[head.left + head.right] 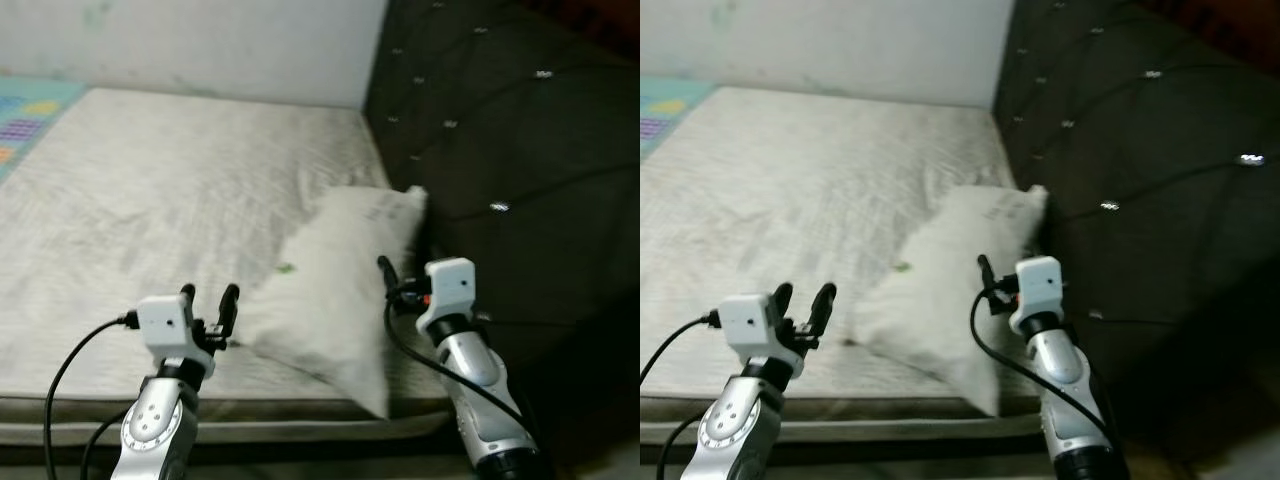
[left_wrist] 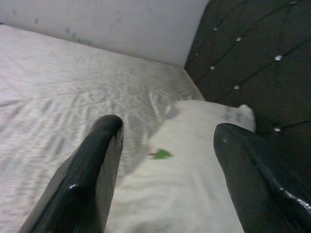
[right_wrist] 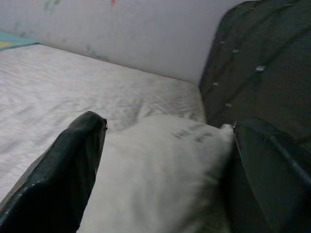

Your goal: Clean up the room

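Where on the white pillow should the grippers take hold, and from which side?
Probably the two near corners of the pillow, coming from the near long side of the mattress. It lies tilted, angled against the dark headboard, too wide for one grip. The left gripper and right gripper, both open, already flank its near end.

White cloth pillow (image 1: 335, 290): soft, matt, lightly creased, w/ a small green speck on top. Pale quilted fabric mattress (image 1: 170, 190): matt, wavy stitched texture, some greyish smudges. Dark tufted headboard (image 1: 510, 150): looks like leather or similar, slight sheen, w/ shiny stud buttons. White painted wall (image 1: 220, 40): matt, a few scuffs. Left tool (image 1: 208, 297) & right tool (image 3: 160, 174): glossy black plastic fingers (image 2: 92, 179), smooth, catching highlights; white plastic housings, matt. Arms: silver, smooth, semi-gloss, prob. metal or plastic, can't tell which. Black cables (image 1: 70, 365): smooth, rubbery-looking.
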{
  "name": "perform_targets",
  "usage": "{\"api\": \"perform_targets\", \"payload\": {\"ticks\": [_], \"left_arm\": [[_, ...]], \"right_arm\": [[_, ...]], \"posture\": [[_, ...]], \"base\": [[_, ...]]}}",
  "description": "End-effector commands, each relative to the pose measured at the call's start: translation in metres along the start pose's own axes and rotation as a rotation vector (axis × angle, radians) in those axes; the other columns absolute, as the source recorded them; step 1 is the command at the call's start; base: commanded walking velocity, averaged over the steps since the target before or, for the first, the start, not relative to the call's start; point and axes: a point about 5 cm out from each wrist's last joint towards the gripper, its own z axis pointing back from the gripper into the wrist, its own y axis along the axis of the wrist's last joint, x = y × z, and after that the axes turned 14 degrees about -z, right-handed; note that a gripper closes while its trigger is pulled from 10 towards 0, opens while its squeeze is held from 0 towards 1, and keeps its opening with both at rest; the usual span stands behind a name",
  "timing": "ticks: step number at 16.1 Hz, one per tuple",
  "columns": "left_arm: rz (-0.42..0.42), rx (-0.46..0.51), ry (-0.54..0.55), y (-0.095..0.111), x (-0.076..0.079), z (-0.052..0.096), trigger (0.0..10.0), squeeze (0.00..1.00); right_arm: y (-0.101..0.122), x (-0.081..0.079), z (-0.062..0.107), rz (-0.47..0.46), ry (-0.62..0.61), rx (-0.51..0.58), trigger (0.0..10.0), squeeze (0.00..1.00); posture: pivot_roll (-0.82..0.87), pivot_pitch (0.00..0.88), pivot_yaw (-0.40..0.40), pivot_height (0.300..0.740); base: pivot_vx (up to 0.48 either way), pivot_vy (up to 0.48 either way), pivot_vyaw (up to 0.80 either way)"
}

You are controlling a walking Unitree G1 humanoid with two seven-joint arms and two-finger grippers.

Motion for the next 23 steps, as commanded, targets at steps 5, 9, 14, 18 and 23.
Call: {"api": "perform_targets", "payload": {"ticks": [5, 9, 14, 18, 23], "left_arm": [[0.021, 0.005, 0.009, 0.0007, 0.0029, -0.0005, 10.0, 0.00], [0.029, 0.003, 0.020, 0.0002, 0.0019, -0.0003, 10.0, 0.00], [0.038, 0.001, 0.022, 0.0002, 0.0021, -0.0003, 10.0, 0.00], [0.040, 0.021, -0.001, 0.0022, 0.0045, 0.0001, 10.0, 0.00], [0.035, 0.032, -0.012, 0.0029, 0.0051, 0.0001, 10.0, 0.00]], "right_arm": [[0.0021, 0.0050, 0.0002, 0.002, -0.014, 0.001, 10.0, 0.00], [0.0025, 0.0050, 0.0002, 0.001, -0.012, 0.002, 10.0, 0.00], [0.0016, 0.0055, 0.0004, -0.001, -0.014, -0.004, 10.0, 0.00], [0.0012, 0.0055, 0.0010, -0.005, -0.013, -0.004, 10.0, 0.00], [0.0009, 0.0042, -0.0001, -0.007, -0.004, -0.004, 10.0, 0.00]], "posture": [[-0.05, 0.058, -0.089, 0.740], [-0.05, 0.059, -0.092, 0.740], [-0.05, 0.061, -0.092, 0.740], [-0.05, 0.061, -0.090, 0.740], [-0.04, 0.054, -0.092, 0.740]], "base": [[0.000, -0.179, 0.00], [0.000, 0.000, 0.00], [0.000, 0.000, 0.00], [0.000, 0.000, -0.80], [0.220, 0.000, -0.33]]}}
